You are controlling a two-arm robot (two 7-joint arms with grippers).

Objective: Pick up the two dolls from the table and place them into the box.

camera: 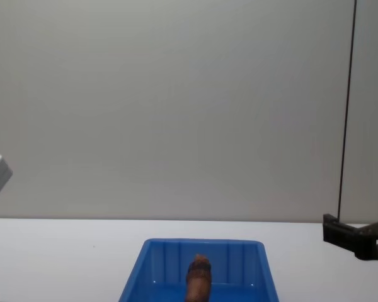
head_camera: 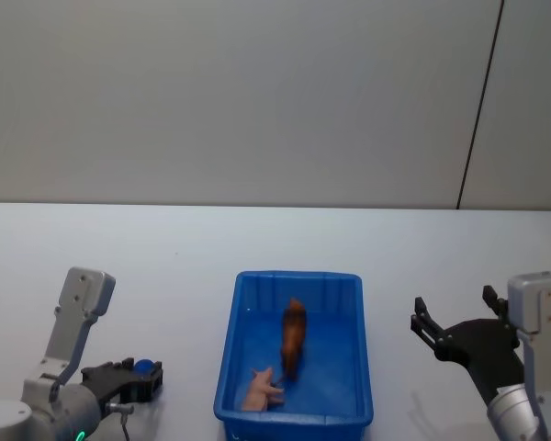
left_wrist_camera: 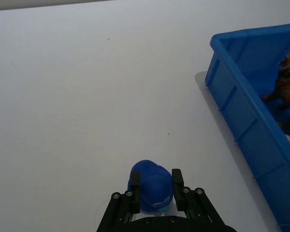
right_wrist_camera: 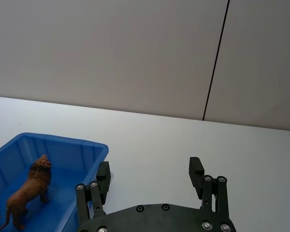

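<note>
The blue box [head_camera: 298,275] stands on the white table [head_camera: 165,266] in front of me. Inside it a reddish-brown lion doll [head_camera: 294,335] stands upright, and a pale pink doll [head_camera: 260,390] lies at its near end. The lion [right_wrist_camera: 31,191] and the box [right_wrist_camera: 63,142] also show in the right wrist view. My right gripper [head_camera: 455,308] hangs open to the right of the box, holding nothing. Low at the left, apart from the box [left_wrist_camera: 241,121], my left gripper [left_wrist_camera: 155,180] is shut on a small blue rounded object [left_wrist_camera: 151,195].
The tabletop [left_wrist_camera: 87,96] runs bare between the left gripper and the box. A grey wall with a dark vertical seam [head_camera: 482,101] stands behind the table's far edge.
</note>
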